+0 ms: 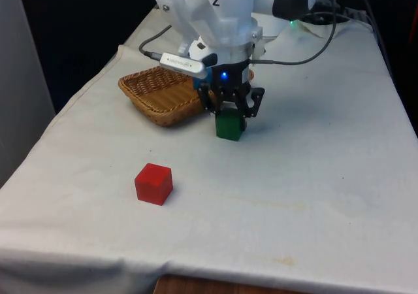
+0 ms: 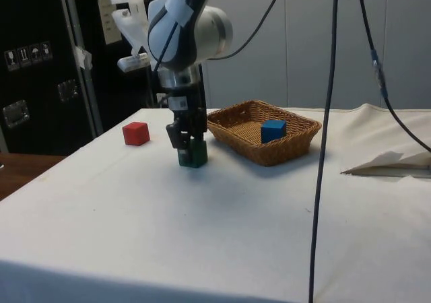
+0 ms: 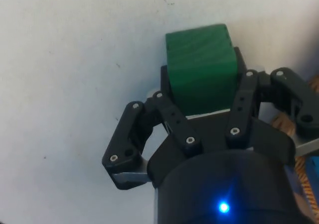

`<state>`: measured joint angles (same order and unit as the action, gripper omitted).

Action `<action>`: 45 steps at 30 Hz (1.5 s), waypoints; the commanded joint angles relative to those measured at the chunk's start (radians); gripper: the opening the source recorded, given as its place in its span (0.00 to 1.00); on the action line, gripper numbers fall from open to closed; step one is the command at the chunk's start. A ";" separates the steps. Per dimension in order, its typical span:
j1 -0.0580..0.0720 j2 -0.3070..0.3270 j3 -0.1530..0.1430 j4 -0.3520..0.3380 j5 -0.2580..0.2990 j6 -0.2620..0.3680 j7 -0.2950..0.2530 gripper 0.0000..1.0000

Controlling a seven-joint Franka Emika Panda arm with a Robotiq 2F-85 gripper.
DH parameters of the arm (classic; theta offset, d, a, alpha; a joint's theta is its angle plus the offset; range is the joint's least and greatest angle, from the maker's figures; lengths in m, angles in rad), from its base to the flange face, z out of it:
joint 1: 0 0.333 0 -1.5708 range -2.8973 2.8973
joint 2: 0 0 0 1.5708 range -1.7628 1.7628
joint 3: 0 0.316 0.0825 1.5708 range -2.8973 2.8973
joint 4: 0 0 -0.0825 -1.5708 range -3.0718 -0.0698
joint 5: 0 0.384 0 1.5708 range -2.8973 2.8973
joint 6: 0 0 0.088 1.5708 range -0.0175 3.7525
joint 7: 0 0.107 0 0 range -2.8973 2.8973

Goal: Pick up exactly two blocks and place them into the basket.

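A green block [image 1: 230, 127] [image 2: 194, 155] [image 3: 199, 59] stands on the white cloth just beside the wicker basket [image 1: 155, 89] [image 2: 269, 153]. My gripper [image 1: 230, 113] [image 2: 190, 141] [image 3: 203, 73] reaches straight down over it, with one finger pressed against each side of the block, shut on it. The block's underside looks at or barely above the cloth. A blue block [image 2: 273, 130] lies inside the basket. A red block [image 1: 154, 183] [image 2: 136, 133] sits alone on the cloth, well away from the gripper towards the table's near edge in the front view.
A black cable [image 2: 330, 114] hangs down over the table in the side view, beyond the basket. A fold of cloth [image 2: 390, 161] rises at that view's right. Open cloth lies around the red block.
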<state>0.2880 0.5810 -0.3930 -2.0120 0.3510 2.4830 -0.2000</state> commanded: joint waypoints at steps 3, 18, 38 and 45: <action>0.009 -0.049 -0.015 -0.024 -0.013 -0.026 0.005 0.04; 0.015 -0.215 -0.026 -0.141 -0.096 -0.047 0.013 0.04; 0.007 -0.372 -0.040 -0.262 -0.237 -0.041 -0.014 0.04; 0.001 -0.390 -0.071 -0.282 -0.231 -0.042 -0.073 0.04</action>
<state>0.2930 0.1980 -0.4610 -2.2870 0.1260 2.4370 -0.2660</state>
